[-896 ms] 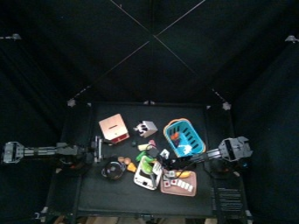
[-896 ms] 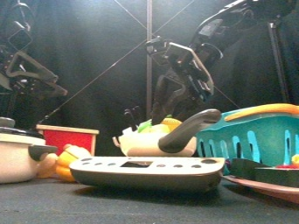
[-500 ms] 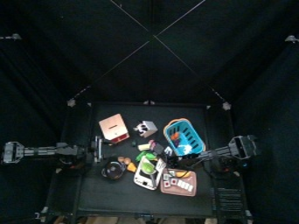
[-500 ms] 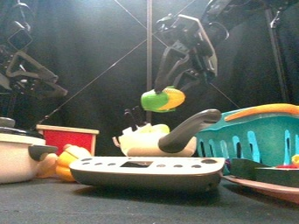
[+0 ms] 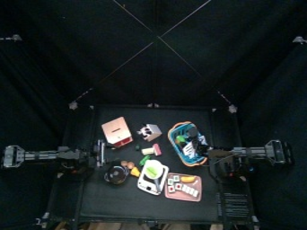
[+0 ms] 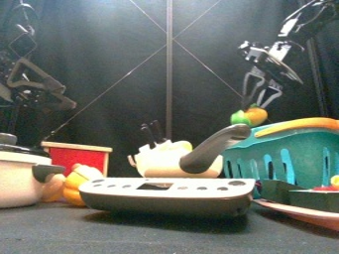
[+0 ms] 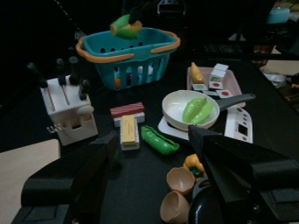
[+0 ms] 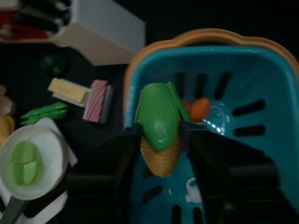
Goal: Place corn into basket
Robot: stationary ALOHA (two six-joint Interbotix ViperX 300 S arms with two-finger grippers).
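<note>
The corn (image 8: 158,131), yellow with a green husk, is held in my right gripper (image 8: 166,153), which is shut on it. It hangs just above the open top of the teal basket with the orange rim (image 8: 233,44). In the front view the corn (image 6: 248,117) is at the basket's (image 6: 284,154) rim, under the gripper (image 6: 255,104). The left wrist view shows the corn (image 7: 128,24) over the basket (image 7: 117,61). My left gripper (image 7: 158,188) is open and empty at the table's left side (image 5: 86,158).
A white knife block (image 7: 65,109), a pan holding a green vegetable (image 7: 197,108), a red box (image 5: 117,130), a pot (image 6: 16,179), a flat grey scale (image 6: 159,193) and a tray (image 5: 182,186) crowd the table beside the basket.
My right gripper has lifted the corn out of the pan and carried it to the right, to over the basket. The left arm has not moved.
</note>
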